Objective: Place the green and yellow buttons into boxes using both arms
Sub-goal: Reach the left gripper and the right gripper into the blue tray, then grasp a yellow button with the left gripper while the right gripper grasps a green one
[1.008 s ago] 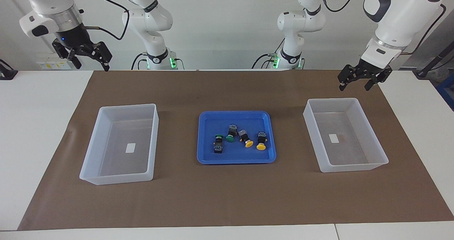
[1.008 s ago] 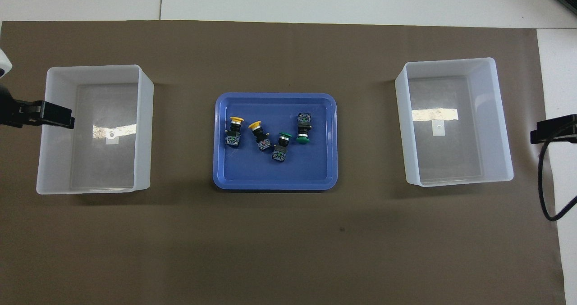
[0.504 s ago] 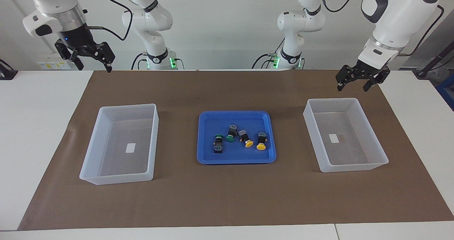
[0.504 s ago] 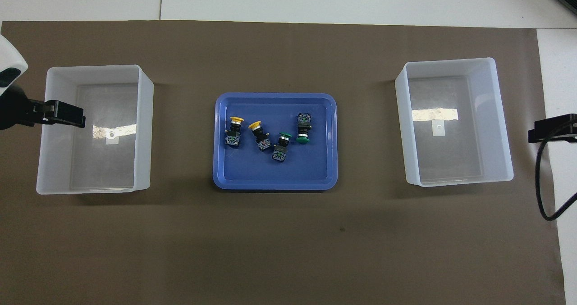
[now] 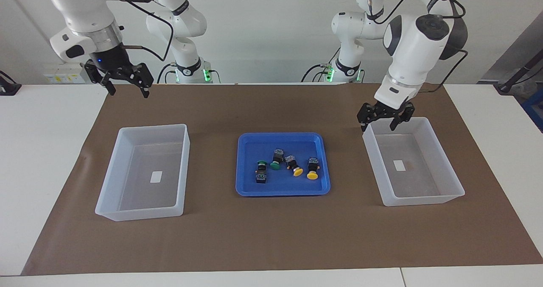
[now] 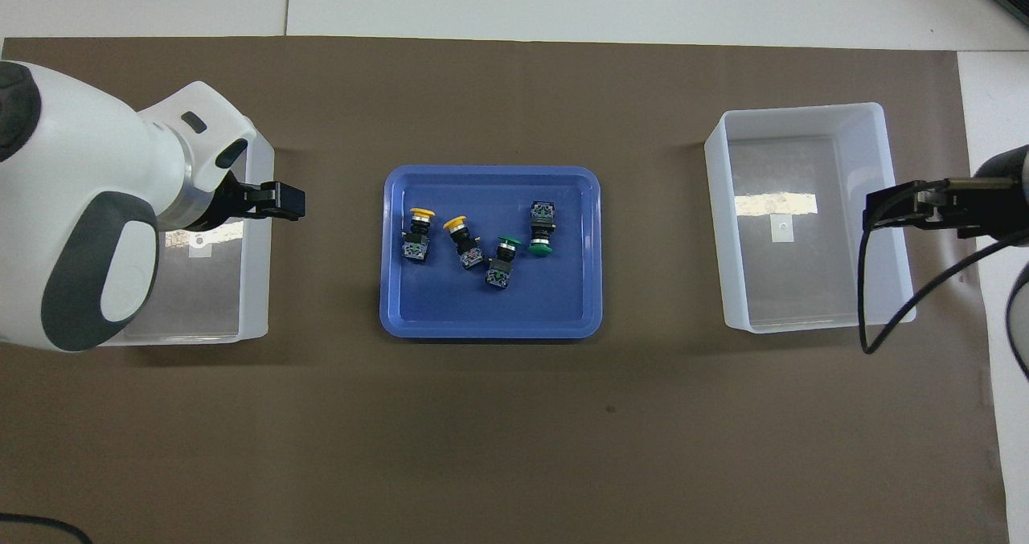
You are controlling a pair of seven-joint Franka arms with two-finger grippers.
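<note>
Two green buttons (image 5: 275, 165) (image 6: 540, 247) and two yellow buttons (image 5: 312, 175) (image 6: 421, 213) lie on their sides in the blue tray (image 5: 280, 190) (image 6: 490, 331) at the table's middle. One translucent box (image 5: 424, 200) (image 6: 256, 287) stands toward the left arm's end, the other (image 5: 140, 213) (image 6: 796, 108) toward the right arm's end. Each box holds only a small label. My left gripper (image 5: 379, 121) (image 6: 277, 201) is open and empty, over its box's tray-side edge. My right gripper (image 5: 126, 87) (image 6: 884, 210) is open and empty, raised over its box's outer wall.
A brown mat (image 5: 271, 236) covers the table under the tray and both boxes. The left arm's white body (image 6: 80, 214) hides much of its box in the overhead view. A black cable (image 6: 900, 303) hangs from the right arm over its box.
Both grippers have moved toward the table's middle. The left one has travelled from the outer side of its box to its tray-side edge and come lower. The buttons have not moved.
</note>
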